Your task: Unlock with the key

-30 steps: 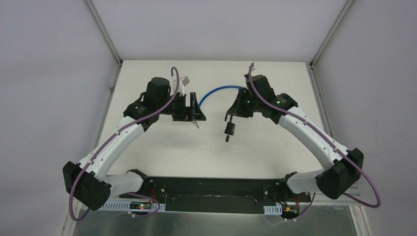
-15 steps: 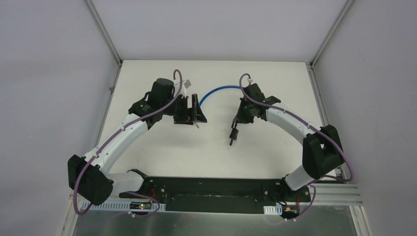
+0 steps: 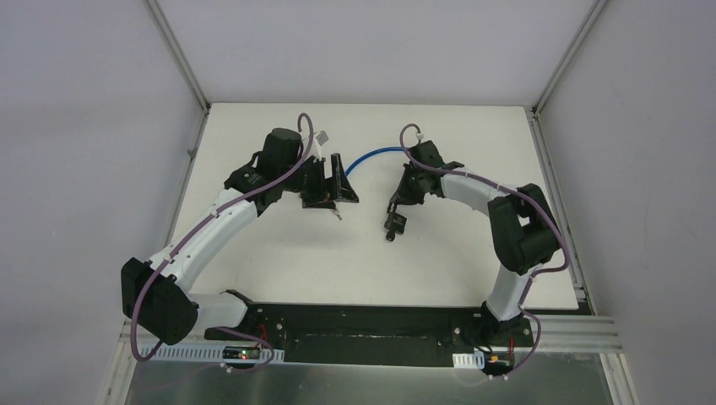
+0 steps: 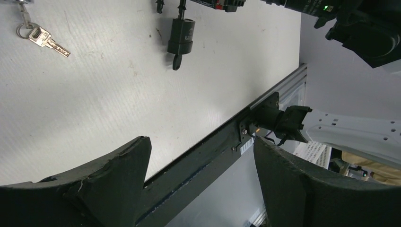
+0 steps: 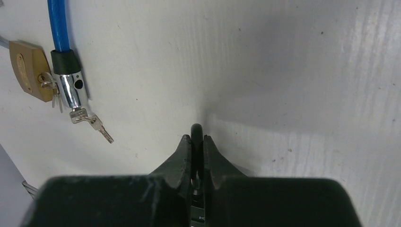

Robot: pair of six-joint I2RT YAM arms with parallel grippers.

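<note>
The right hand (image 5: 197, 141) is clenched on a small black lock (image 4: 180, 34), which is held over the table (image 3: 279, 245). Only a thin black part of it is seen between the fingers in the right wrist view. The left hand (image 4: 201, 144) is spread wide and nothing is held in it. The key (image 4: 47, 40), silver and on a ring, is laid flat on the table, just beside the chrome end of the blue cable (image 5: 57, 23) and a brass padlock (image 5: 27, 71). The key is judged to be light, stiff, thin and slippery, and hard to pinch while flat. The head by the ring is best taken, so that the blade is left free.
</note>
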